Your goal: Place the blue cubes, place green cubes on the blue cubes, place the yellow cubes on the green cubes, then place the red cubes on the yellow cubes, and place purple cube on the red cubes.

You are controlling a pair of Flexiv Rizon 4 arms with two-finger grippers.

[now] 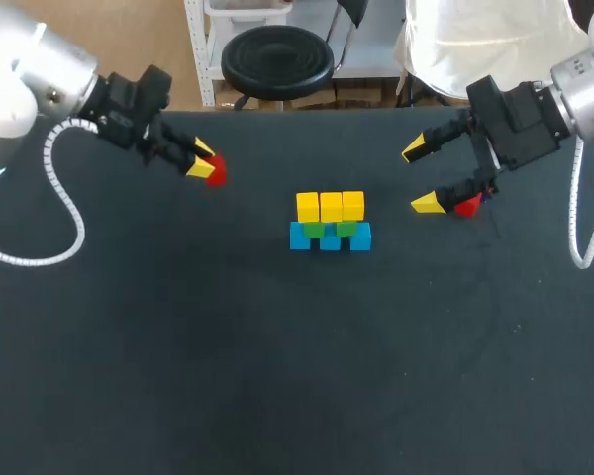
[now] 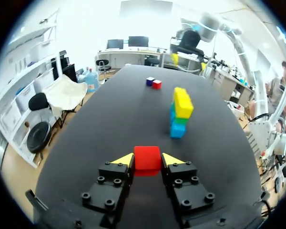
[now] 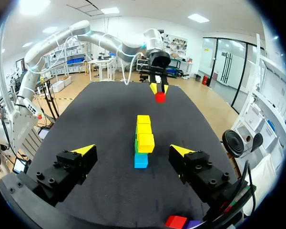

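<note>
The left pincer (image 1: pixel 200 159), clenched on a red cube (image 1: pixel 216 174), hung left of the yellow row (image 1: pixel 330 206), which lay end-on to it mid-surface (image 1: pixel 277 376); the right pincer (image 1: pixel 420 177) stood released beside another red cube (image 1: pixel 466 206).

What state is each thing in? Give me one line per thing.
Left tool: shut on held red cube.
Right tool: open, empty.
Blue cubes: bottom row on the table.
Green cubes: stacked on blue cubes.
Yellow cubes: stacked on green cubes, topmost.
Loose red cube: on table beside purple cube, ungripped.
Purple cube: on table, ungripped.
</note>
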